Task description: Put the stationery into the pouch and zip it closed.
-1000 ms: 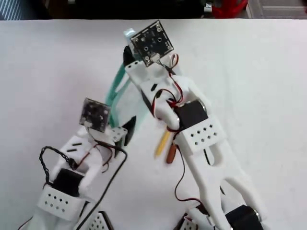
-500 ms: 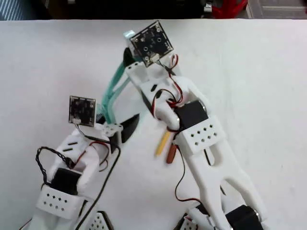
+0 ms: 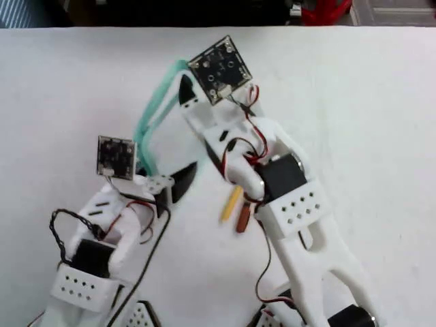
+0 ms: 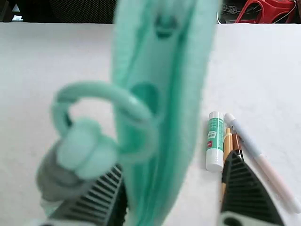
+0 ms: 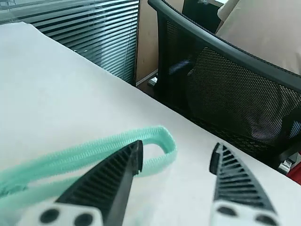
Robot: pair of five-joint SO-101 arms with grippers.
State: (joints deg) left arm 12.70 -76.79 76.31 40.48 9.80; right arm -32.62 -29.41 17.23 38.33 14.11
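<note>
A mint-green pouch (image 3: 151,116) stands on its edge on the white table (image 3: 361,102), between the two arms. In the left wrist view the pouch (image 4: 162,70) rises close up, with its ring pull (image 4: 101,117) in front. My left gripper (image 4: 174,165) is open, with the pouch's near end between its jaws. My right gripper (image 5: 178,146) is open at the pouch's far end (image 5: 157,136), which lies beside one finger (image 5: 110,181). A glue stick (image 4: 215,141), a white pen (image 4: 263,162) and other pens (image 4: 230,141) lie beside the pouch. A yellow pen (image 3: 231,203) and a brown one (image 3: 243,218) show beneath the right arm.
The right arm (image 3: 286,197) crosses over the stationery. A black mesh chair (image 5: 225,84) and window blinds (image 5: 94,33) stand past the table's far edge. Bare table lies to the right (image 3: 381,136) and far left (image 3: 54,88).
My left arm has drawn back to the left. The right arm has shifted slightly, and the pouch's far end has swung left, so the pouch bows wider.
</note>
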